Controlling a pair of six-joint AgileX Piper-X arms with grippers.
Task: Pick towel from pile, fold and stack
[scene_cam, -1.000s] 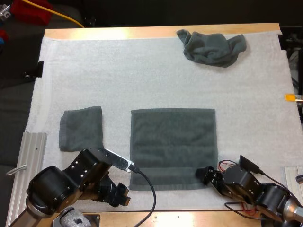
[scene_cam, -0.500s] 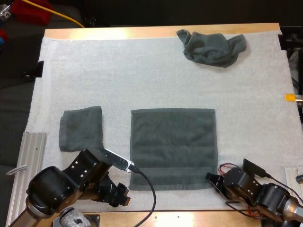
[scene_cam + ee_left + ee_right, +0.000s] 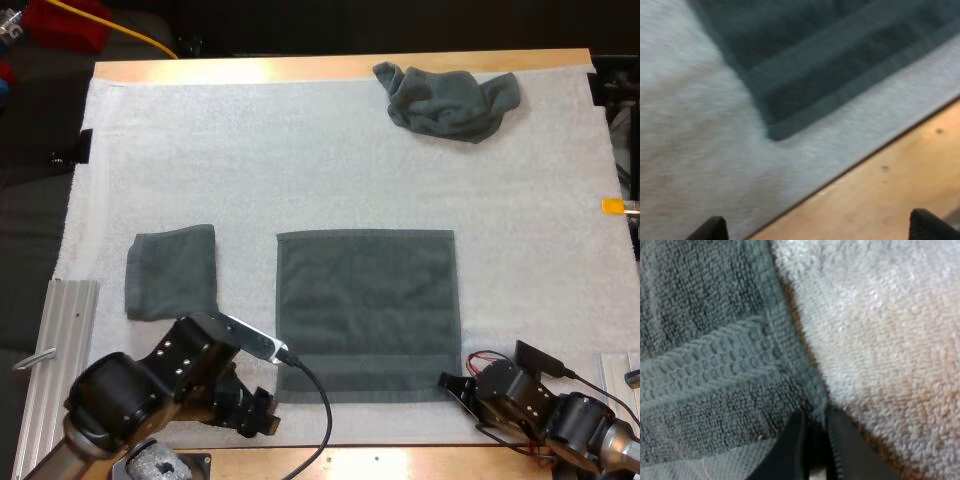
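Both arms are black: the left arm (image 3: 140, 385) has bulky rounded housings dotted with small pale screws (in short rows), the right arm (image 3: 560, 420) looks more angular. The left gripper (image 3: 817, 227) has blunt black tips, the right gripper (image 3: 812, 450) slim tapering ones.

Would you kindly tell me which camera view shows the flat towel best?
The high view: the flat towel lies spread on the mat, with almost its whole outline visible. The left wrist view catches its near left corner; the right wrist view shows its near right corner, at the right end effector.
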